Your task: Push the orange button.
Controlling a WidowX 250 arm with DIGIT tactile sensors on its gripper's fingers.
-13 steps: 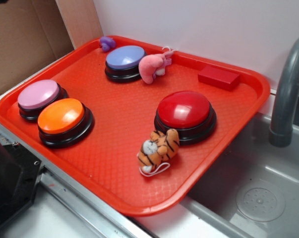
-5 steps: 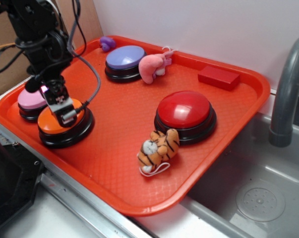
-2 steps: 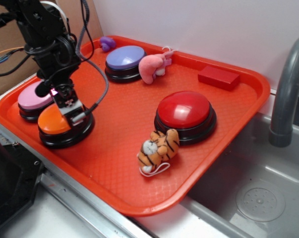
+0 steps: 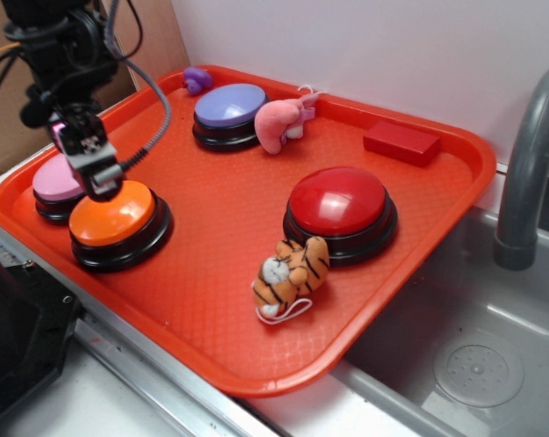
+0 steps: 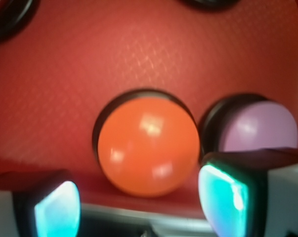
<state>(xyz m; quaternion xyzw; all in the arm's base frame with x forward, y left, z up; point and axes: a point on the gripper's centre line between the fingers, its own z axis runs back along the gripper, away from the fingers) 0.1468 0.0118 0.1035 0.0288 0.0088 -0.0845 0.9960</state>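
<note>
Orange button (image 4: 113, 218) sits beneath the parted pincer (image 4: 99, 177).

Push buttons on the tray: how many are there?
4: the orange button front left, a pink button just behind it, a purple button at the back, a red button mid-right. None appear hidden.

A glossy orange button (image 4: 113, 218) on a black base is sitting beside a pink button (image 4: 55, 182) on a red, diamond-textured tray (image 4: 219, 237); an orange-and-black striped tiger toy (image 4: 290, 271) is lying near a red button (image 4: 338, 200).
</note>
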